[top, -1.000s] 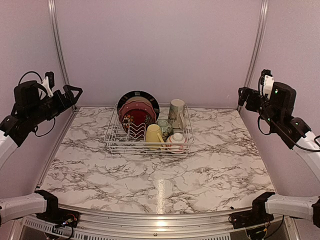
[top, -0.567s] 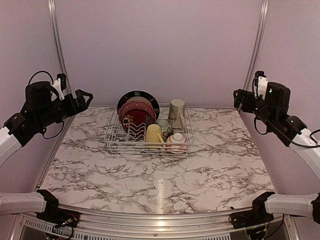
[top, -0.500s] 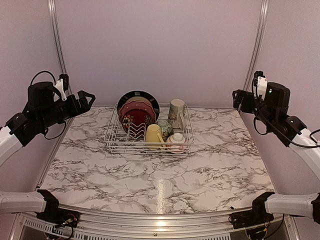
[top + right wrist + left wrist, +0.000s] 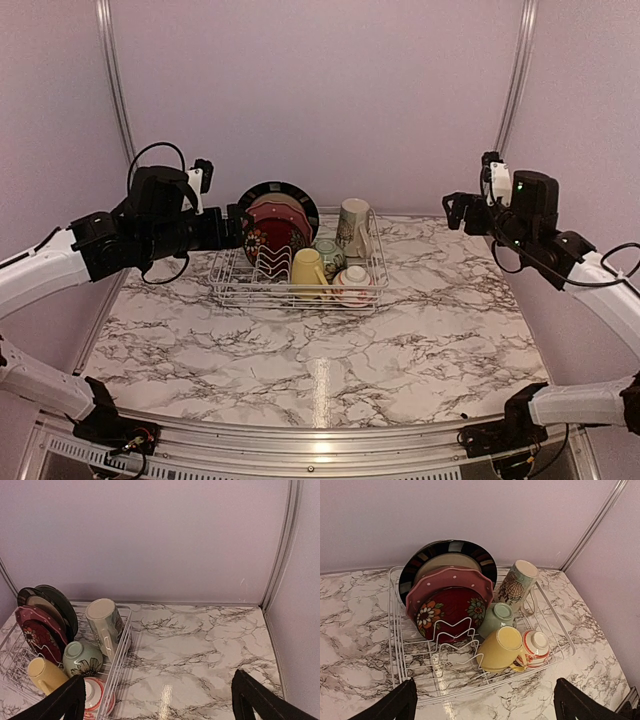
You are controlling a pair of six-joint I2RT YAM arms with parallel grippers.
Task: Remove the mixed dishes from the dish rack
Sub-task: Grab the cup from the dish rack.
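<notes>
The white wire dish rack (image 4: 290,300) stands at the table's back middle. In it a black-rimmed plate (image 4: 450,550), a pink dotted plate (image 4: 445,577) and a dark-red flowered plate (image 4: 452,610) stand upright. A cream mug (image 4: 517,582), a pale green bowl (image 4: 497,619), a yellow mug (image 4: 502,647) and a red-white bowl (image 4: 535,647) fill its right side. My left gripper (image 4: 235,225) is open and empty, in the air just left of the plates. My right gripper (image 4: 455,210) is open and empty, well right of the rack.
The marble tabletop (image 4: 320,370) stretches in front of the rack. Pale walls close the back and both sides, with metal corner posts (image 4: 515,90). In the right wrist view the rack's right wall (image 4: 112,675) borders bare marble (image 4: 200,650).
My left arm has swung in from the far left to the rack's left side. My right arm has moved a little left toward the rack. The dishes have not moved.
</notes>
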